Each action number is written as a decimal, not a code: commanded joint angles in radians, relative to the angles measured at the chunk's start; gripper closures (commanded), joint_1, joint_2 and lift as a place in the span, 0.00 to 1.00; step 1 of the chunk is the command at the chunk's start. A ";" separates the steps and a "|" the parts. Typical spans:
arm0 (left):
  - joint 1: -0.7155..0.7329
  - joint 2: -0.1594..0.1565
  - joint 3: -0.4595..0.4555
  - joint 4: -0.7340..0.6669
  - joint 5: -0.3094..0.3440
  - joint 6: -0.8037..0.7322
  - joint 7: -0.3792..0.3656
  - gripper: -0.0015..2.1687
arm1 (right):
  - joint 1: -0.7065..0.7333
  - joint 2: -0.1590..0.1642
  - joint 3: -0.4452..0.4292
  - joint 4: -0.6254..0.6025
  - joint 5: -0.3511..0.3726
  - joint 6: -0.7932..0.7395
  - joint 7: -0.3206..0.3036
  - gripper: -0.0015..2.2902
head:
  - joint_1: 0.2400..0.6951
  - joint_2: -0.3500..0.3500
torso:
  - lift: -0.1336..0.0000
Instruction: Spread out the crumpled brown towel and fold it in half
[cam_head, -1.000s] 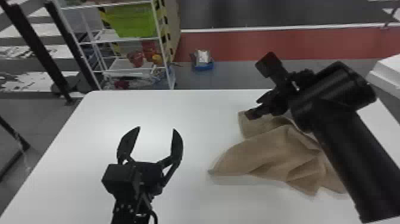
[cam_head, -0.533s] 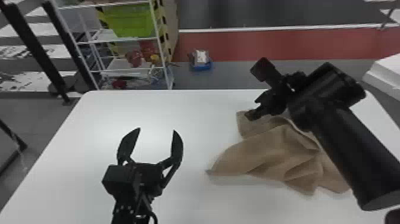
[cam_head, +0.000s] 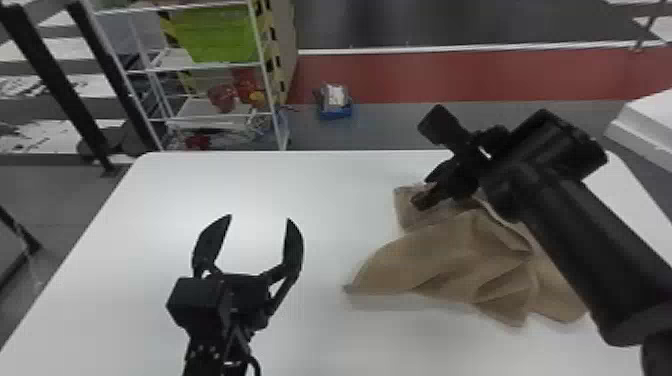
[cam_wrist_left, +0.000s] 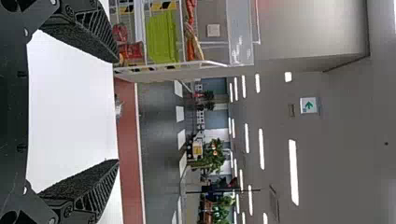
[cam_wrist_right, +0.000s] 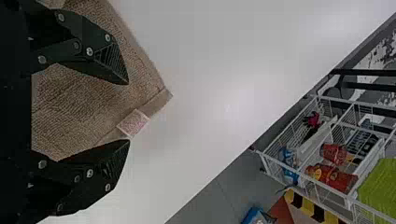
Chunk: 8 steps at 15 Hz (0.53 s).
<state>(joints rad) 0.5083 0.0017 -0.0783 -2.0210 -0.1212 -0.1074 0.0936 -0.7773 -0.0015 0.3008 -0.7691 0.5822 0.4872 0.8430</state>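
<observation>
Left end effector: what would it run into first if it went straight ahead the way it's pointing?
The way looks free: ahead of the left end effector lies bare table, and the towel is off to its right. Its height is unclear, so it might graze the table.

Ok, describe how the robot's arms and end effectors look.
The right arm is black with a thick, rounded section. The left end effector has a boxy black body, a thin black cable and tapering fingers with ribbed sides and grainy inner faces. The right end effector is black, with silvery screws and pointed, ribbed tips.
</observation>
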 joint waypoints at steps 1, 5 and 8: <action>-0.004 0.000 -0.001 0.007 0.000 -0.004 0.000 0.07 | -0.005 0.002 0.012 0.036 -0.005 -0.009 0.002 0.23 | 1.00 0.64 | 0.07; -0.011 0.000 -0.005 0.021 0.000 -0.010 0.000 0.07 | -0.007 0.002 0.018 0.062 -0.008 -0.055 0.002 0.26 | 1.00 0.65 | 0.07; -0.024 0.003 -0.001 0.038 0.000 -0.010 0.002 0.07 | -0.008 0.002 0.018 0.062 -0.018 -0.080 0.002 0.35 | 1.00 0.65 | 0.07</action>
<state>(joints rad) 0.4910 0.0030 -0.0813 -1.9913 -0.1212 -0.1172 0.0950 -0.7841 -0.0015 0.3190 -0.7073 0.5673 0.4177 0.8452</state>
